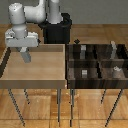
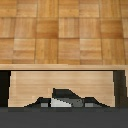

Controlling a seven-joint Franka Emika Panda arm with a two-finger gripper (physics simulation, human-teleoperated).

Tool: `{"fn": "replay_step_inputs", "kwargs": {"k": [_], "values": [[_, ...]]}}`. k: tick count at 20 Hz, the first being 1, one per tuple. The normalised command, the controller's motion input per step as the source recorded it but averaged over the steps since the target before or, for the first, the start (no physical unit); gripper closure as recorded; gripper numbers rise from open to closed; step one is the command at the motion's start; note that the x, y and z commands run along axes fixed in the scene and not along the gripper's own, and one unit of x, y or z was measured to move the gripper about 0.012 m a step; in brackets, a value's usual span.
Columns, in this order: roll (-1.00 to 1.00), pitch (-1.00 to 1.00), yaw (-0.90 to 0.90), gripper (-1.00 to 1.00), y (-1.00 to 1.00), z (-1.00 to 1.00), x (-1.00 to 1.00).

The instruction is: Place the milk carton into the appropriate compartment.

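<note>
- Light wooden tray on thin legs (image 1: 10,80): floor looks bare, nothing left lying in it
- Dark wooden four-compartment tray (image 1: 69,75): just beside the light tray, on the exterior view's right; each compartment holds a grey item, and none of them is the gripper's load
- White robot arm (image 1: 22,17): reaches over the light tray's far corner, on the exterior view's left
- Gripper (image 1: 25,54): above the light tray floor near that corner; fingers look closed onto a grey object, though contact is too blurry to confirm
- Small grey milk carton with peaked top (image 1: 26,59): at the gripper, over the light tray; in the wrist view the peaked grey shape (image 2: 62,98) sits dead centre between the fingers
- Progress, as a judgement: pick looks done; carry across to the dark tray and release not yet done
- Target compartment: can't tell which one from here
- Watch: the dividing walls on the way down
</note>
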Motion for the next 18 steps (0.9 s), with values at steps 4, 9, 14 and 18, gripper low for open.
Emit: {"fn": "replay_step_inputs", "kwargs": {"k": [4,9,14,18], "values": [[0.0,0.0,0.0,1.0,0.06,0.75,0.0],[0.0,0.0,0.0,1.0,1.0,0.0,0.0],[0.0,0.0,0.0,1.0,1.0,0.0,0.0],[0.0,0.0,0.0,1.0,1.0,0.0,0.0]]}}
